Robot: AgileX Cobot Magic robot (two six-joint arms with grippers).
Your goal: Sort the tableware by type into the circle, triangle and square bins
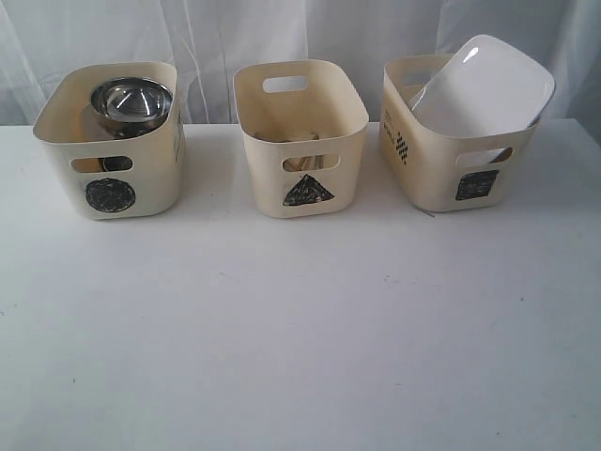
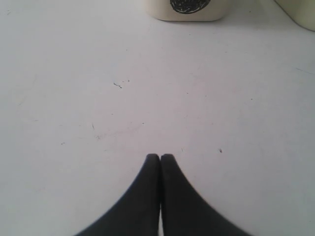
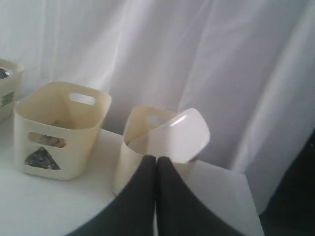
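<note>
- At the far left of the table (image 1: pixel 300 329), the circle bin (image 1: pixel 113 183) holds stacked steel bowls (image 1: pixel 131 101) that rise to its rim. Whatever lies beneath them is hidden.
- The left gripper (image 2: pixel 160 157) hangs over bare tabletop well short of that bin, jaws pressed together on nothing.
- In the middle, the triangle bin (image 1: pixel 300 150) shows something pale and wood-coloured inside. I cannot tell the pieces apart.
- On the right, the square bin (image 1: pixel 427 164) carries the large white plate (image 1: pixel 484 85), tilted, propped on the rim and jutting above it.
- The right gripper (image 3: pixel 156 160) is closed and empty, pointed toward that bin. How near it is I cannot tell.
- The sorting looks finished, so I judge the step in hand to be a clean withdrawal. The right arm should lift up and away from the leaning plate, which a nudge could tip out.
- The surface is white, matte and faintly scuffed, with no tableware on it. A white curtain (image 1: pixel 282 38) hangs behind.
</note>
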